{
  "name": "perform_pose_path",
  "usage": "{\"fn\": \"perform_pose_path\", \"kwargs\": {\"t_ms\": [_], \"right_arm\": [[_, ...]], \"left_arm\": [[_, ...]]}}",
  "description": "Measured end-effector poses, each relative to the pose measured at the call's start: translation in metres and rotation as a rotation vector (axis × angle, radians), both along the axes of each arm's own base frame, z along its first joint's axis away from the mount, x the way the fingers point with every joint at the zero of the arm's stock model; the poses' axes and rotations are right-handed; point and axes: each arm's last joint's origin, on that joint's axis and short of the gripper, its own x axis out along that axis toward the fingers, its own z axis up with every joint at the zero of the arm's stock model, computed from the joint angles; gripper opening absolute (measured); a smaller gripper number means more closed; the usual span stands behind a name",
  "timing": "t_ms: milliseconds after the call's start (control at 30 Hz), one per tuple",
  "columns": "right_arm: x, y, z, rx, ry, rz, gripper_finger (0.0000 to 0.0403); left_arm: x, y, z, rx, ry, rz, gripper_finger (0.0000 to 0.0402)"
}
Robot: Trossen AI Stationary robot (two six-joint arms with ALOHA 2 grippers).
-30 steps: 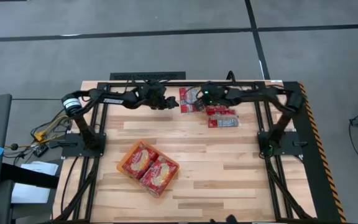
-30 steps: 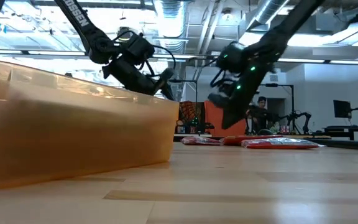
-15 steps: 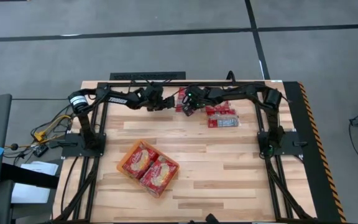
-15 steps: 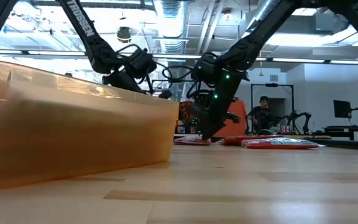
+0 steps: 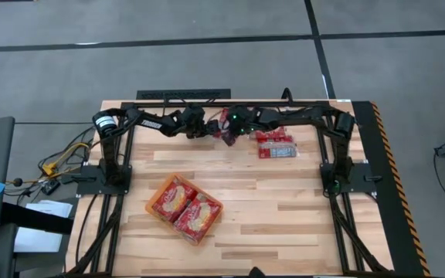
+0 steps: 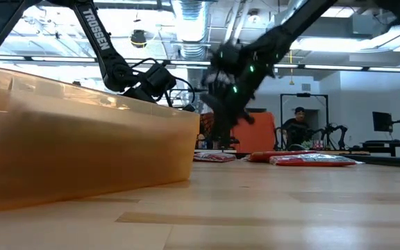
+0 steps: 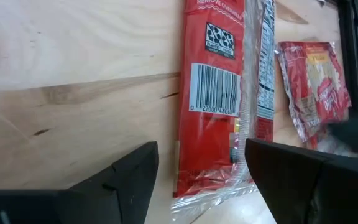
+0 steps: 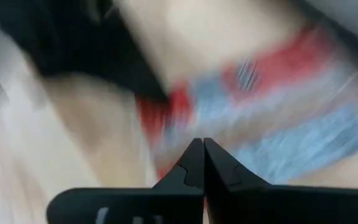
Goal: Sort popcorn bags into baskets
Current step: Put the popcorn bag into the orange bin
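Several red popcorn bags [image 5: 273,140] lie flat on the far middle of the table. Two more lie in the orange basket [image 5: 151,208] at the near left, whose wall fills the low view's left [image 6: 82,153]. My left gripper [image 5: 205,129] is open just above the table. In its wrist view [image 7: 201,149] the fingers stand on either side of the end of a red bag with a barcode [image 7: 215,99]. My right gripper [image 5: 228,133] is right beside it over the same bags, shut [image 8: 197,142] and blurred by motion. My right gripper is shut, but its wrist view and the low view are blurred. I cannot tell whether it touches a bag.
The two grippers are close together at the far middle. A second bag [image 7: 316,87] lies just beyond the barcode bag. Two more bags [image 5: 276,152] lie to the right of the grippers. Bare wood lies between the bags and the basket.
My right gripper has swung from above the bags toward the table's left until close beside my left gripper, and is still moving fast. My left gripper has sunk a little toward the table. The bag by my left gripper has slid a little left; the other bags on the table have stayed where they were.
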Motion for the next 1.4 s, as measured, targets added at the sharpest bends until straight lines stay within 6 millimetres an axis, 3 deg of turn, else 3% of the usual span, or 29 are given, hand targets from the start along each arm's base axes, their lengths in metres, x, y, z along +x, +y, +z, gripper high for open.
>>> {"fn": "perform_pose_path", "kwargs": {"t_ms": [67,167,300,633,867,1033,1167,1267,1400], "right_arm": [[-0.005,-0.006,0.013,-0.074,-0.007,-0.063,0.0012],[-0.015,-0.025,0.012,-0.074,-0.003,-0.124,0.0013],[-0.026,-0.046,-0.003,-0.003,0.02,-0.175,0.001],[-0.023,-0.051,-0.038,0.124,0.043,-0.074,0.0011],[-0.013,-0.049,-0.031,0.18,-0.033,0.032,0.0011],[-0.004,-0.034,-0.03,0.209,-0.056,0.144,0.0013],[-0.006,-0.027,-0.006,0.128,-0.054,0.081,0.001],[-0.018,-0.038,0.005,0.02,0.006,-0.032,0.0009],[-0.036,-0.058,-0.003,0.051,0.078,-0.096,0.0008]], "left_arm": [[0.0,0.0,0.0,-0.002,-0.001,-0.002,0.0238],[0.0,0.0,0.001,-0.005,-0.013,-0.003,0.0238],[0.001,0.0,0.002,-0.005,-0.032,-0.015,0.0238],[0.002,0.0,0.002,-0.017,-0.058,-0.063,0.0238],[0.002,-0.001,0.002,-0.008,-0.056,-0.088,0.0238],[0.003,-0.001,0.002,-0.01,-0.058,-0.091,0.0238],[0.003,-0.001,0.003,-0.012,-0.064,-0.095,0.0238],[0.002,0.0,0.003,-0.01,-0.068,-0.094,0.0238],[0.003,0.0,0.003,-0.01,-0.068,-0.108,0.0238]]}}
